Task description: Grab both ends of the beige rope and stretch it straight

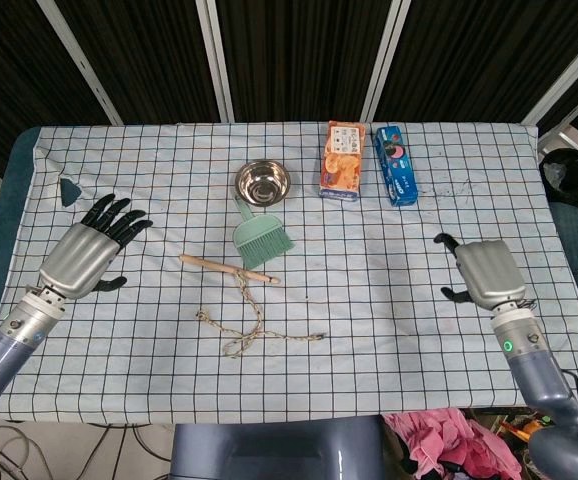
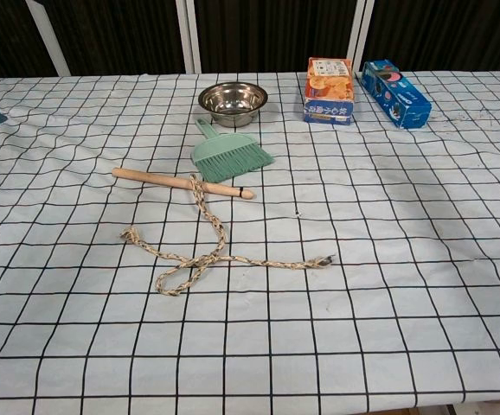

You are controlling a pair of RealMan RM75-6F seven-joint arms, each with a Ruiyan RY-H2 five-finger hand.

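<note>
The beige rope (image 1: 256,322) lies tangled on the checked cloth near the table's middle, and in the chest view the rope (image 2: 205,258) shows a loop and a crossing. One strand runs up over a wooden stick (image 1: 229,268). A frayed end (image 2: 326,258) points right and another end (image 2: 130,233) lies at the left. My left hand (image 1: 82,252) hovers far left of the rope with fingers spread, holding nothing. At the right, well apart from the rope, my right hand (image 1: 483,271) shows its back and holds nothing. Only a left fingertip shows in the chest view, at its left edge.
A green hand brush (image 1: 260,240) and a steel bowl (image 1: 262,181) sit behind the rope. An orange box (image 1: 342,160) and a blue box (image 1: 397,165) stand at the back right. A small dark teal piece (image 1: 69,188) lies at the far left.
</note>
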